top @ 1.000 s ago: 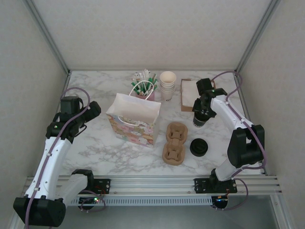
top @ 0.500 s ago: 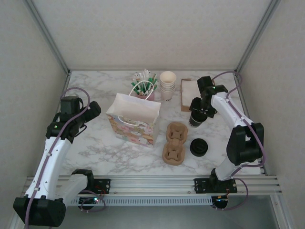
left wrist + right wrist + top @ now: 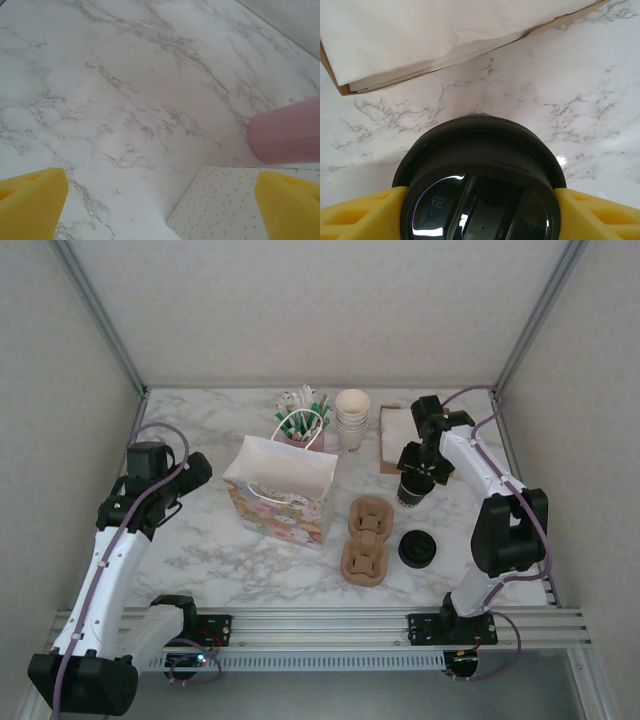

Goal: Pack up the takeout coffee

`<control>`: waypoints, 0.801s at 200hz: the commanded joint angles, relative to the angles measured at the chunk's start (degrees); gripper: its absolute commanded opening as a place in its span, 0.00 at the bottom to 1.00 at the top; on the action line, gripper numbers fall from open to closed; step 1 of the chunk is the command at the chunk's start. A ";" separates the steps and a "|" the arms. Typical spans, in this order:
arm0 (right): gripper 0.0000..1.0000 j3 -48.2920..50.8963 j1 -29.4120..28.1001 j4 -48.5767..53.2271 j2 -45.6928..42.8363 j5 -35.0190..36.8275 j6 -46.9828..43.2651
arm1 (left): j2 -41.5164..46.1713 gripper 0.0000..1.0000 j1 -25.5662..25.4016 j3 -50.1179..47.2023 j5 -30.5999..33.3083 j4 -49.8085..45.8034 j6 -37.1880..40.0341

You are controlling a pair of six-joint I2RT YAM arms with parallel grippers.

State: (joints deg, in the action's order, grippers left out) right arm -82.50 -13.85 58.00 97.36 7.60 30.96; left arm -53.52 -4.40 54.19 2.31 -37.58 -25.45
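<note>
At the right of the overhead view, just below the napkin stack (image 3: 394, 448), the takeout coffee (image 3: 411, 493) stands upright with its long axis vertical. Its round black lid (image 3: 480, 170) faces straight up into the right wrist camera. The right fingers (image 3: 357, 215) are part open at opposite sides of the lid, not yet gripping the cup. Whether its base touches the marble counter (image 3: 200, 540) cannot be told. Below the cup, and apart from it, lies a low black round item (image 3: 417, 548). To the cup's lower left lies a cardboard cup carrier (image 3: 365, 540), its long axis running up and down the frame, between the cup and the paper bag (image 3: 283, 498). The bag stands at centre left with its mouth open upward. Along the back edge stand a stack of cream paper cups (image 3: 352, 417) and a pink holder (image 3: 300, 435) of sticks, both well apart from the cup. At the left, the left fingers (image 3: 30, 200) are spread wide above bare counter, with the bag's dotted side and the pink holder beyond them.
</note>
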 commanded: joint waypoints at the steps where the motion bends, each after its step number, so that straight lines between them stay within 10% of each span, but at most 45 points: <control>1: 0.72 -1.77 -0.66 3.85 1.01 4.58 1.16 | 0.77 0.96 -0.20 -0.62 1.32 -1.62 0.90; 59: 0.97 -1.63 -0.88 2.66 -0.49 2.11 2.79 | 0.70 0.96 -0.22 -0.65 1.36 -1.61 0.83; 160: 0.98 -2.21 -0.99 -3.07 -7.90 -1.53 -10.70 | 0.74 0.96 -0.21 -0.76 1.28 -1.45 0.84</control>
State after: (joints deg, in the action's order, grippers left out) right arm -82.78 -14.31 57.58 94.41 7.64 29.02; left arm -53.52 -4.40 54.19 2.31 -37.58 -25.45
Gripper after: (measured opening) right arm 0.987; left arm 0.955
